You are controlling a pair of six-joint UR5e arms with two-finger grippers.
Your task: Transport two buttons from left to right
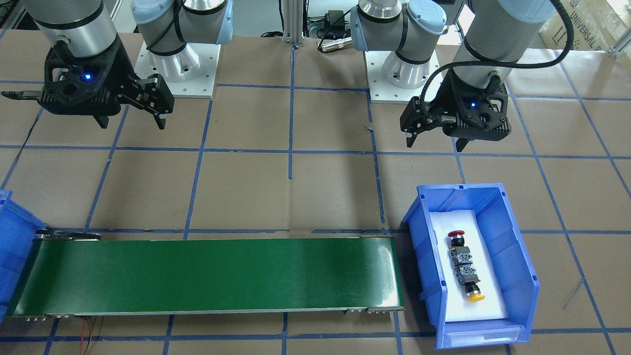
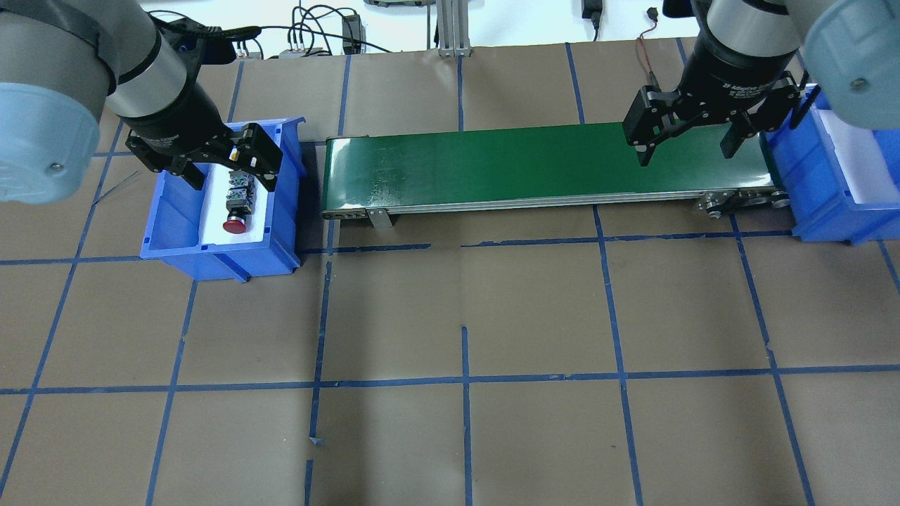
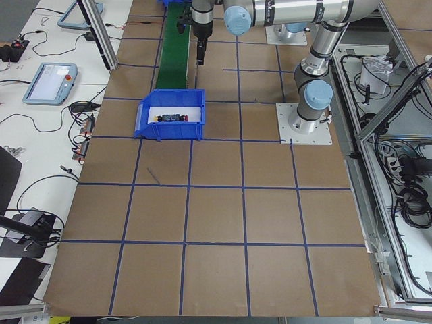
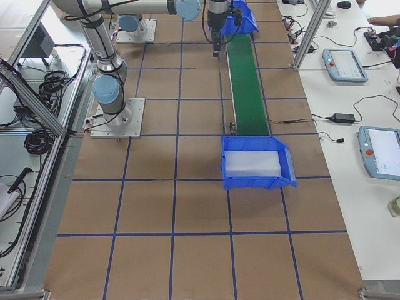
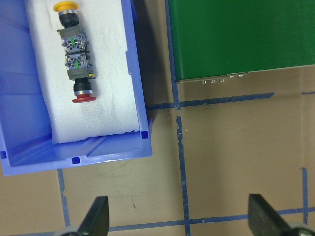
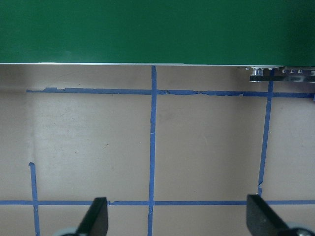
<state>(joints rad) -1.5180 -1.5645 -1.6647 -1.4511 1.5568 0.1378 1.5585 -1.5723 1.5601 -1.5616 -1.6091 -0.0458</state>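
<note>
Two buttons lie end to end on white foam in the blue bin on my left. The red button has its cap toward me, and the yellow button points away. Their grey blocks meet in the middle. The left wrist view shows the red button and the yellow button at the top left. My left gripper is open and empty, high up, on my side of the bin. In the overhead view the left gripper hides the yellow button; the red button shows. My right gripper is open and empty.
A green conveyor belt runs between the left bin and a second blue bin on my right, which has white foam inside. The right gripper hangs near the belt's right end. Brown paper with a blue tape grid covers the table.
</note>
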